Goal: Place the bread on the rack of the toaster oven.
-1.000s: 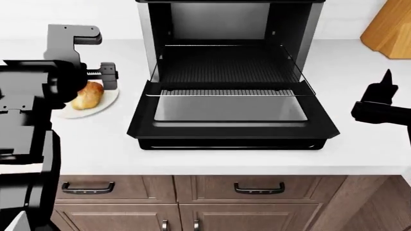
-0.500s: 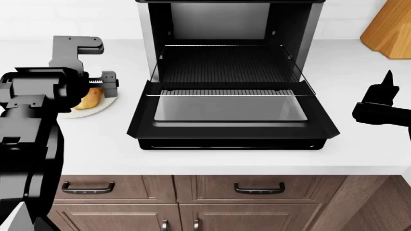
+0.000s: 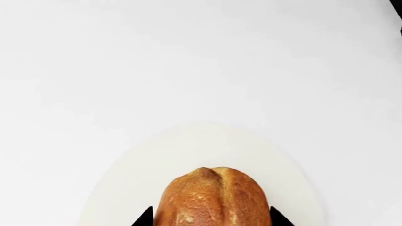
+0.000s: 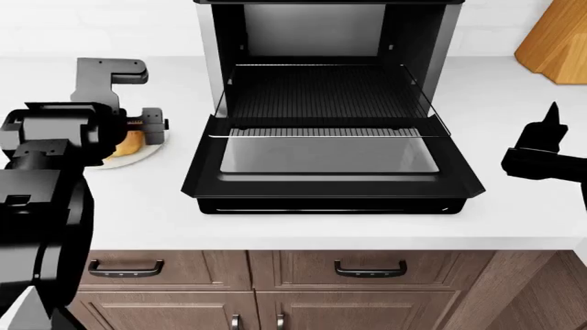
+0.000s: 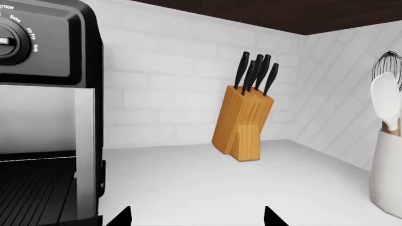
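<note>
The bread [image 3: 213, 200] lies on a flat white plate [image 3: 125, 188] on the counter, left of the toaster oven [image 4: 213, 75]. My left gripper [image 3: 212, 217] is open and straddles the roll, with one fingertip [image 3: 145, 217] close beside each side of it. In the head view my left gripper [image 4: 137, 128] covers most of the bread [image 4: 131, 141]. The oven door [image 4: 330, 165] is dropped open, and the wire rack [image 4: 321, 93] sits partly pulled out and bare. My right gripper [image 4: 548, 130] is open and empty to the right of the oven.
A wooden knife block [image 5: 242, 123] stands at the back right, also in the head view [image 4: 555, 41]. A white utensil holder [image 5: 389, 174] stands at the far right. The oven's control panel [image 5: 37, 40] is well away from my right gripper. Drawers sit below the counter edge.
My left arm has come down and closer over the plate, so it now hides more of the bread. The right arm has not moved.
</note>
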Motion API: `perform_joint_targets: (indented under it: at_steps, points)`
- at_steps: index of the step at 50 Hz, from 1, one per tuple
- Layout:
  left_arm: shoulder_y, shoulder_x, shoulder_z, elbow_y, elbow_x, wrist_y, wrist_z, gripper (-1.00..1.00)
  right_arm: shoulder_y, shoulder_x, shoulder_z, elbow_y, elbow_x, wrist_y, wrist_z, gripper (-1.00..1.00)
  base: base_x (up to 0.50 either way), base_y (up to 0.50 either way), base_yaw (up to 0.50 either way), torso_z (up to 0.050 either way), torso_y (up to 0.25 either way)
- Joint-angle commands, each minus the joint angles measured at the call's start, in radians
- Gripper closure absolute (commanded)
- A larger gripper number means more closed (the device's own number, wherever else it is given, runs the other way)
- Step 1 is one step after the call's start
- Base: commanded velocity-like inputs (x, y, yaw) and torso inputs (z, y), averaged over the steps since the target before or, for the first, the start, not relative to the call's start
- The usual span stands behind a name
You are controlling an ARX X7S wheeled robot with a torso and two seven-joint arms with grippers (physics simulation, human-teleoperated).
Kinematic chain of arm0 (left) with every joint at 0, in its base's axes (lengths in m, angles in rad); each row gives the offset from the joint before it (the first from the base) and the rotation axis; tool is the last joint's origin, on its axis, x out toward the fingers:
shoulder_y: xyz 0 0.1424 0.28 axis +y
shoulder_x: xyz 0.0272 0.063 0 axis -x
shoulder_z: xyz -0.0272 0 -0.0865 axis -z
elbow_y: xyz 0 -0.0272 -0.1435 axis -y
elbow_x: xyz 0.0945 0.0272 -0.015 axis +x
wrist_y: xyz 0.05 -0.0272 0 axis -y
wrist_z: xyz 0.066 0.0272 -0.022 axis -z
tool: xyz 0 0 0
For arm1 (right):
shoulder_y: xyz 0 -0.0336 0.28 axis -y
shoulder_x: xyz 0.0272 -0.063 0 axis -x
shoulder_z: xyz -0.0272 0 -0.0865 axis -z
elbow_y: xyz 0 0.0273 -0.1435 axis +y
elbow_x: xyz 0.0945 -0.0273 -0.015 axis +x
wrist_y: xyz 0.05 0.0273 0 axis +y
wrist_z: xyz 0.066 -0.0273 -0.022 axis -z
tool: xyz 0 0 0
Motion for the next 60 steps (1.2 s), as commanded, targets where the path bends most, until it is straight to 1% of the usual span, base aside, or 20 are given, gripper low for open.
perform_joint_targets:
  at_steps: [1, 5, 8, 12, 15, 17, 19, 21, 22, 24, 27, 34, 41, 48, 53, 55, 59, 60]
  points:
    - [-0.001, 0.001, -0.025, -0.002, 0.007, 0.03, 0.0, 1.0, -0.004, 0.005, -0.001, 0.008, 0.018, -0.01, 0.014, -1.0, 0.0, 0.0, 0.0, 0.0, 0.0]
    - [-0.002, -0.001, -0.032, 0.008, 0.004, 0.042, -0.001, 1.0, -0.009, 0.007, -0.001, 0.01, 0.023, -0.017, 0.017, -1.0, 0.0, 0.0, 0.0, 0.0, 0.0]
    - [0.01, -0.012, -0.052, 0.086, -0.011, 0.014, -0.022, 1.0, -0.009, 0.008, 0.002, 0.011, 0.028, -0.017, 0.019, -1.0, 0.0, 0.0, 0.0, 0.0, 0.0]
    - [0.082, -0.033, -0.09, 0.337, -0.042, -0.12, -0.059, 1.0, -0.01, 0.009, -0.002, 0.013, 0.032, -0.021, 0.024, -1.0, 0.0, 0.0, 0.0, 0.0, 0.0]
    - [0.106, -0.042, -0.104, 0.435, -0.052, -0.165, -0.073, 1.0, -0.008, 0.01, 0.006, 0.01, 0.041, -0.015, 0.026, -1.0, 0.0, 0.0, 0.0, 0.0, 0.0]
    - [0.128, -0.051, -0.115, 0.522, -0.063, -0.221, -0.08, 1.0, -0.006, 0.011, 0.009, 0.008, 0.047, -0.011, 0.029, -1.0, 0.0, 0.0, 0.0, 0.0, 0.0]
    - [0.155, -0.059, -0.128, 0.624, -0.079, -0.281, -0.083, 1.0, -0.006, 0.011, 0.009, 0.006, 0.051, -0.01, 0.032, -1.0, 0.0, 0.0, 0.0, 0.0, 0.0]
    - [0.203, -0.069, -0.139, 0.778, -0.103, -0.362, -0.079, 1.0, -0.005, 0.011, 0.011, 0.006, 0.056, -0.009, 0.036, -1.0, 0.0, 0.0, 0.0, 0.0, 0.0]
    - [0.215, -0.073, -0.139, 0.817, -0.112, -0.383, -0.072, 1.0, -0.005, 0.012, 0.012, 0.006, 0.058, -0.009, 0.037, -1.0, 0.0, 0.0, 0.0, 0.0, 0.0]
    - [0.254, -0.085, -0.141, 0.958, -0.139, -0.469, -0.06, 1.0, -0.002, 0.012, 0.014, 0.006, 0.064, -0.004, 0.041, -1.0, 0.0, 0.0, 0.0, 0.0, 0.0]
    - [0.27, -0.09, -0.154, 1.064, -0.161, -0.537, -0.061, 1.0, 0.002, 0.014, 0.018, 0.007, 0.072, 0.0, 0.046, -1.0, 0.0, 0.0, 0.0, 0.0, 0.0]
    - [0.274, -0.1, -0.176, 1.196, -0.194, -0.635, -0.059, 1.0, 0.006, 0.018, 0.021, 0.009, 0.089, 0.0, 0.057, -1.0, 0.0, 0.0, 0.0, 0.0, 0.0]
    - [0.26, -0.102, -0.198, 1.275, -0.222, -0.692, -0.054, 1.0, 0.017, 0.02, 0.017, 0.014, 0.106, 0.003, 0.072, -1.0, 0.0, 0.0, 0.0, 0.0, 0.0]
    - [0.259, -0.088, -0.224, 1.352, -0.255, -0.761, -0.052, 1.0, 0.008, 0.025, 0.019, 0.018, 0.115, -0.009, 0.079, -1.0, 0.0, 0.0, 0.0, 0.0, 0.0]
    - [0.259, -0.071, -0.257, 1.437, -0.296, -0.837, -0.052, 1.0, 0.017, 0.026, 0.02, 0.021, 0.128, -0.002, 0.087, -1.0, 0.0, 0.0, 0.0, 0.0, 0.0]
    - [0.257, -0.078, -0.265, 1.458, -0.35, -0.853, -0.085, 1.0, 0.016, 0.027, 0.018, 0.022, 0.131, -0.004, 0.091, -1.0, 0.0, 0.0, 0.0, 0.0, 0.0]
    - [0.262, -0.141, -0.284, 1.483, -0.682, -0.853, -0.319, 1.0, 0.008, 0.028, 0.017, 0.023, 0.135, -0.014, 0.095, -1.0, 0.0, 0.0, 0.0, 0.0, 0.002]
    - [0.262, -0.15, -0.287, 1.485, -0.735, -0.852, -0.357, 1.0, 0.007, 0.028, 0.017, 0.024, 0.136, -0.016, 0.096, -1.0, 0.0, 0.0, 0.0, 0.0, 0.0]
